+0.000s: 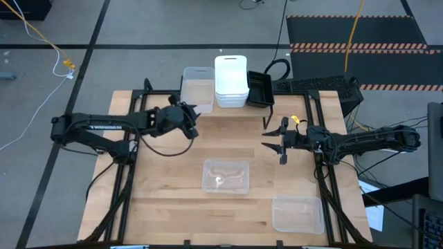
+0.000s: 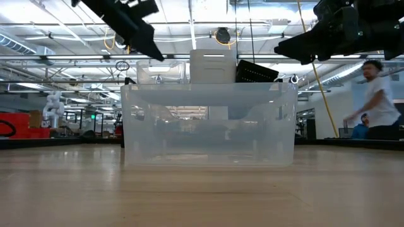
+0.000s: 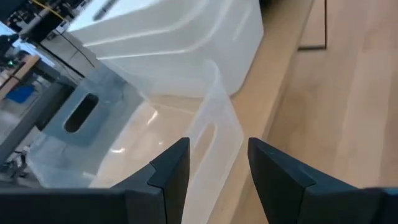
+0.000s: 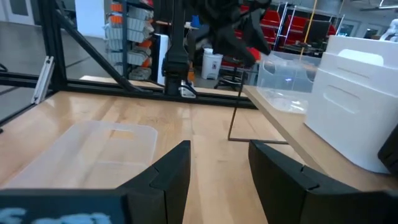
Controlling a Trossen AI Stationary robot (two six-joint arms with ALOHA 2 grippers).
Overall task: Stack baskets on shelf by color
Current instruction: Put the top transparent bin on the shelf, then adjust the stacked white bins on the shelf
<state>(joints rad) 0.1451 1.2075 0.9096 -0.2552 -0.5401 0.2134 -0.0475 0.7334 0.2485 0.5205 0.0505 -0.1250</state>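
Observation:
The shelf (image 1: 228, 112) stands at the table's far edge. On it sit a clear basket (image 1: 197, 84), a stack of white baskets (image 1: 231, 81) and a black basket (image 1: 260, 88), side by side. Two more clear baskets rest on the table: one in the middle (image 1: 225, 176), one near the right front corner (image 1: 297, 213). My left gripper (image 1: 190, 114) is open at the shelf's clear basket (image 3: 124, 124); its fingers stand on either side of that basket's near wall (image 3: 214, 127). My right gripper (image 1: 280, 142) is open, hovering right of centre.
The table's dark frame rails run along its left and right sides (image 1: 121, 173). A thin black shelf leg (image 4: 235, 112) stands ahead of my right gripper. A person (image 2: 379, 98) is in the room beyond the table. Bare tabletop lies at the near left (image 1: 159, 200).

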